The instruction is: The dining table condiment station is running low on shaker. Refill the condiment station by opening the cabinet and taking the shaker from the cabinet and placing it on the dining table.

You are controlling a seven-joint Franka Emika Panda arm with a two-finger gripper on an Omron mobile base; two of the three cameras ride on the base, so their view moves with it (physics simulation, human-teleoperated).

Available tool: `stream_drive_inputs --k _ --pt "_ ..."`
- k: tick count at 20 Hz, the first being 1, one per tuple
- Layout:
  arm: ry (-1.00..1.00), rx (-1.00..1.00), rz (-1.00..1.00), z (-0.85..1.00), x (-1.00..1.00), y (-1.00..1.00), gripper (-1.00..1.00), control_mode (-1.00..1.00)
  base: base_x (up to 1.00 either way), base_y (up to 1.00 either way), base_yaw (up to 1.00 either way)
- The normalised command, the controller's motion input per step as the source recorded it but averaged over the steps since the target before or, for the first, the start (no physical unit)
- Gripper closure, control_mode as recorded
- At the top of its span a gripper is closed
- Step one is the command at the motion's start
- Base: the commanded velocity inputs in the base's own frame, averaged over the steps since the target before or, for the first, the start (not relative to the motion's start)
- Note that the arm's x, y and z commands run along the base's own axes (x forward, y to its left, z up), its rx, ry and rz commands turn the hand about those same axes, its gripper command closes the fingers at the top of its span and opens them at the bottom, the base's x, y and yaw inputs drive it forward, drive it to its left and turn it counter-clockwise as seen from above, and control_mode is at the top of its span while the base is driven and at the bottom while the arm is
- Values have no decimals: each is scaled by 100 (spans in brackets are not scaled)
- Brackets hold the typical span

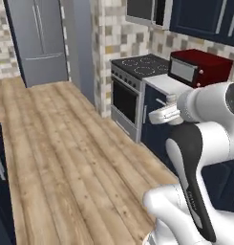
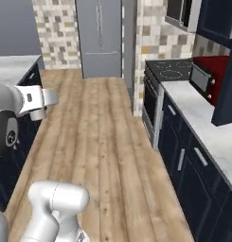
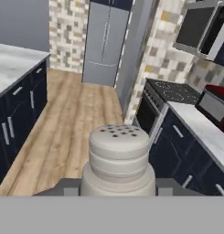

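One shaker [image 3: 118,157] sits right in front of us in the hand view, upright, its holed cap uppermost, and our pincer [image 3: 118,188] is closed on its lower body, a dark finger on each side. It is carried in the air over the wooden floor [image 3: 72,123], between the two runs of navy units.

Going left to right in that view: at the far left we see the dining desk [image 3: 13,64] with its veined marble top and navy front, well apart from the shaker. Further back stands the grey fridge [image 3: 104,41], doors shut. Right of it is the oven [image 3: 147,114] with the black hob [image 3: 173,91] on top, nothing standing on the hob. Then comes the marble worktop [image 3: 200,130], with a red toaster oven [image 3: 216,107] on it, its door shut. Above hangs the microwave [image 3: 200,27].

In the left base view the navy cabinet [image 1: 204,16] shows at the upper right. In the right base view a navy door [image 2: 228,90] hangs over the worktop at the right edge; we cannot tell what is inside.
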Motion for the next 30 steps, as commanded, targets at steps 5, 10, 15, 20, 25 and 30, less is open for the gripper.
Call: stream_drive_inputs --k 5,10,15,20,25,30 --pt "0 0 0 0 0 0 100 100 -5 34 75" --pt "0 0 0 0 0 0 100 100 0 57 63" --pt "0 0 0 0 0 0 100 100 14 78 37" --pt "0 0 0 0 0 0 100 100 58 88 21" --pt "0 0 0 0 0 0 100 100 47 96 28" --pt "0 0 0 0 0 0 100 100 53 98 34"
